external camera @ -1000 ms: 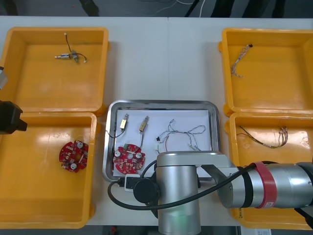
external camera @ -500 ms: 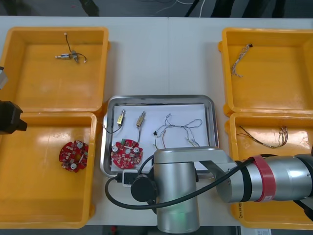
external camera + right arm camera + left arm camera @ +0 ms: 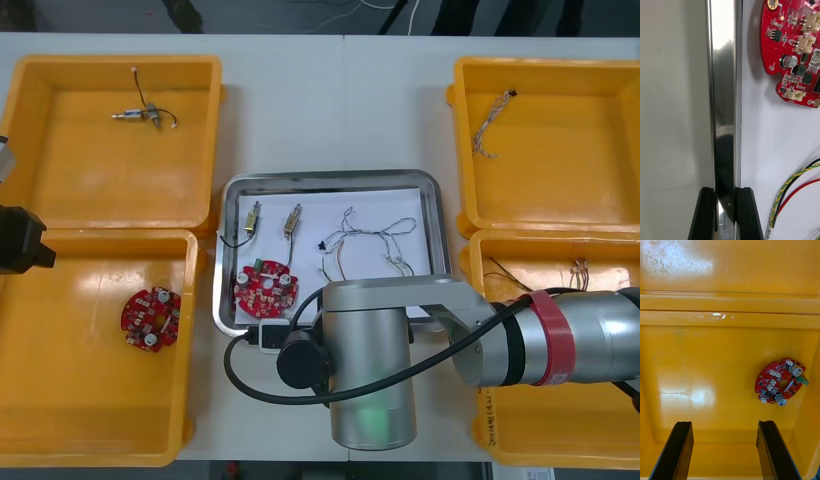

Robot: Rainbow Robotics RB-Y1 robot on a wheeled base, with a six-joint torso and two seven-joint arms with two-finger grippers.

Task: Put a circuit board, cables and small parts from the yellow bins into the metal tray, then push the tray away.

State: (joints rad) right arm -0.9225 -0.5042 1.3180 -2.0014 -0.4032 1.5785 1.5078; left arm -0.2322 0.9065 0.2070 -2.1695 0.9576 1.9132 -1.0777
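Observation:
The metal tray (image 3: pixel 330 180), white inside, lies between the bins and holds a red circuit board (image 3: pixel 266 288), two small metal parts (image 3: pixel 254 216), and a tangle of cables (image 3: pixel 365 245). My right arm (image 3: pixel 370 370) reaches over its near edge. In the right wrist view my right gripper (image 3: pixel 725 189) is shut on the tray's shiny rim (image 3: pixel 724 93), one finger on each side, with the circuit board (image 3: pixel 797 48) and a red and yellow cable (image 3: pixel 790 191) just inside. My left gripper (image 3: pixel 724 423) hangs open over the near left bin (image 3: pixel 715 363), nothing between its fingers.
A second circuit board (image 3: pixel 151 318) lies in the near left bin (image 3: pixel 60 400). The far left bin holds a small metal part (image 3: pixel 140 115). A twisted cable (image 3: pixel 490 125) lies in the far right bin, and another cable (image 3: pixel 540 280) in the near right bin.
The tray has slid away from the robot towards the far edge, its contents riding along, with my right arm following it. The left arm has not moved.

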